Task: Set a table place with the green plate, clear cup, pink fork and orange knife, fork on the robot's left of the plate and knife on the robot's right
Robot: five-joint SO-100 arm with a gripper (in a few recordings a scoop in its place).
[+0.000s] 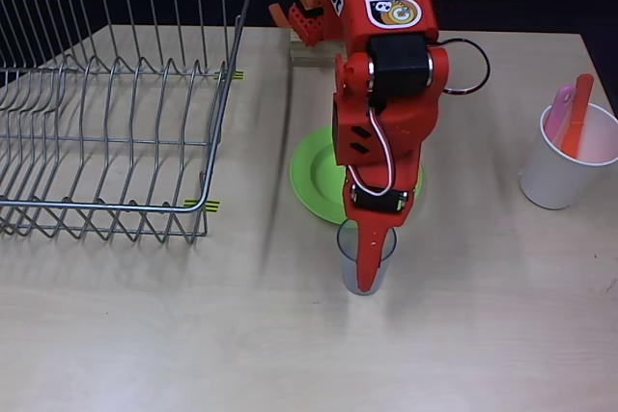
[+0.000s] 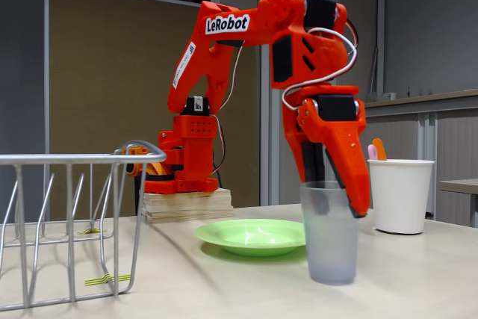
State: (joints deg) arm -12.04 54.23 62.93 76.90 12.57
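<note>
The green plate lies near the middle of the table, partly under the orange-red arm. Just in front of it the clear cup stands upright on the table. My gripper reaches down over the cup, one finger running along its rim and side; it is part open. The pink fork and the orange knife stick up out of a white cup at the right.
The white cup stands near the table's right edge. A wire dish rack takes up the left side. The arm's base sits on a stack of boards behind the plate.
</note>
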